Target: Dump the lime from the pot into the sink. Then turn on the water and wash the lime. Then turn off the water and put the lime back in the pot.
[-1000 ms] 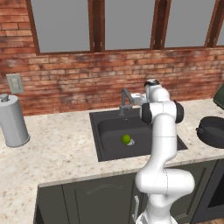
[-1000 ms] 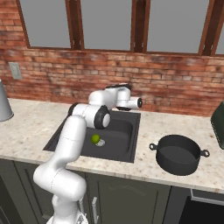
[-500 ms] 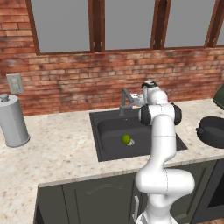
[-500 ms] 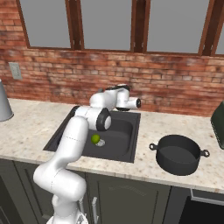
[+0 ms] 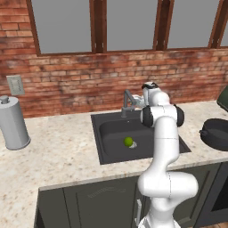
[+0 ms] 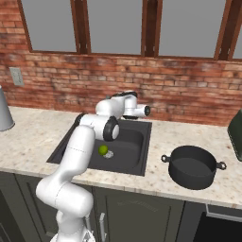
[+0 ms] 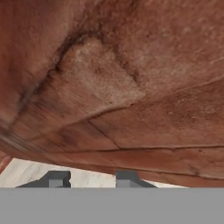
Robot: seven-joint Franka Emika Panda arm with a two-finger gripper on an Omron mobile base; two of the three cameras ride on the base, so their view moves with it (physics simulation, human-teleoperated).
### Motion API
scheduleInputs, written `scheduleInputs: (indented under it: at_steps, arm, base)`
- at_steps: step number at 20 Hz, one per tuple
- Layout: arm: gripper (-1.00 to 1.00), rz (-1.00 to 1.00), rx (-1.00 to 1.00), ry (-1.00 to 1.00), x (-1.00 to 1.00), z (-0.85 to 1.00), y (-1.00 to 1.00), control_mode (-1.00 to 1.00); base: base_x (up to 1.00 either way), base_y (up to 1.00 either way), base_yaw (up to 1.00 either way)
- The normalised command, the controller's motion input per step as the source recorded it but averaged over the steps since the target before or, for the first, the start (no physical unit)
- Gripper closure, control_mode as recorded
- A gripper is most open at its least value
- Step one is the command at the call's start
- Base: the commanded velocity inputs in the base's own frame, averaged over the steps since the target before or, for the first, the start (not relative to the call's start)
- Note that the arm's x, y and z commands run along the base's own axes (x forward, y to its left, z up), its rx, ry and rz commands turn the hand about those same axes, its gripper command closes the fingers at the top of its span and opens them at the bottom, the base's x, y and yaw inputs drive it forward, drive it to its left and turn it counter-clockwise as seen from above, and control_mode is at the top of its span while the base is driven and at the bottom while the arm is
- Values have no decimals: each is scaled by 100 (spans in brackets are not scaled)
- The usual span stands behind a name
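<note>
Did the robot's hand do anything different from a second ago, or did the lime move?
The gripper has a gap between its fingers; they were wide open a second ago. It sits up at the faucet behind the sink, close to the brick wall. It holds nothing. The lime stayed by the drain, and the pot stayed on the counter.

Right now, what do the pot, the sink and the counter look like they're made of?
Pot: dark matte metal, maybe cast iron, judging by its dull black sheen. Sink: black matte basin, composite or coated metal; can't tell which. Counter: speckled beige stone, granite-like.
</note>
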Motion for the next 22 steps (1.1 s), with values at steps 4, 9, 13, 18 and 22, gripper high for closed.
scheduleInputs:
  at_steps: [4,9,13,18,22]
  arm:
    - [100,0,0,0,15,-30,0,-100]
    - [100,0,0,0,8,-27,-16,-100]
    - [100,0,0,0,4,-26,-44,-100]
    - [100,0,0,1,10,-23,-55,-100]
    - [100,-3,0,2,9,-19,-66,-100]
  base:
    - [0,0,0]
    - [0,0,0]
    - [0,0,0]
    - [0,0,0]
    - [0,0,0]
